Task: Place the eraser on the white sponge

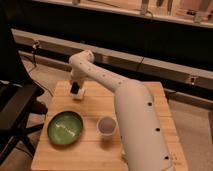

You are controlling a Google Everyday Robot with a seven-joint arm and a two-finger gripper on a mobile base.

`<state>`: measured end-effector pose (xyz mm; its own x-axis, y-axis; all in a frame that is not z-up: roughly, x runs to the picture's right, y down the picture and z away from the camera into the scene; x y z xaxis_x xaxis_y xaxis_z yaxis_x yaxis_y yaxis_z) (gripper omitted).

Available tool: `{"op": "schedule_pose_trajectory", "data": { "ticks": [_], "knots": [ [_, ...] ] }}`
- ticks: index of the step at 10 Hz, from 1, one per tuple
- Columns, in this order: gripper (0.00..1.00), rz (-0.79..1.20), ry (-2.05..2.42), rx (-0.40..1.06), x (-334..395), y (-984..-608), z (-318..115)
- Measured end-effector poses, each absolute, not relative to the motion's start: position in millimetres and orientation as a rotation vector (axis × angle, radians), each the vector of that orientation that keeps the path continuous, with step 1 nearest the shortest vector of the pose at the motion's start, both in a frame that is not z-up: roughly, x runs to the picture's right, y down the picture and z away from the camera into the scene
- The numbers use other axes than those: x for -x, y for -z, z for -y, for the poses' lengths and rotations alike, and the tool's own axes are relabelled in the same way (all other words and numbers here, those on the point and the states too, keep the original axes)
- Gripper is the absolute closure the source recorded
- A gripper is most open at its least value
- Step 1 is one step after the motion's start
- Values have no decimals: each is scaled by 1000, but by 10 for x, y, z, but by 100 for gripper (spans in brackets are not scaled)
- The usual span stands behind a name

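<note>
End effector [75, 89] low over the far left part of the wooden worktop [145, 107], just above the white sponge [80, 93]. Something dark at its tip, right at the sponge; whether part of the gripper or an object, gripped or already let go, cannot tell. White arm [127, 107] reaching across from the near right. Green bowl [65, 128] at near left, with a white cup [106, 126] just to its right. Black chair [15, 107] left of the worktop.

High view looking down over table [90, 150], gripper [76, 90] far side (one camera)
</note>
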<state>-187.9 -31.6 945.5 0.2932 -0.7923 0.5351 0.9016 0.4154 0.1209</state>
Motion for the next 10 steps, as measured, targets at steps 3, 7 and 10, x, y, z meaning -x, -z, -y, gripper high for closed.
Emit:
{"op": "schedule_pose_trajectory", "data": {
  "ticks": [3,7,10],
  "knots": [
    [21,607,1149,272,1934,-9609,249],
    [30,593,1132,354,1938,-9744,135],
    [53,602,1128,284,1875,-9608,311]
  ]
}}
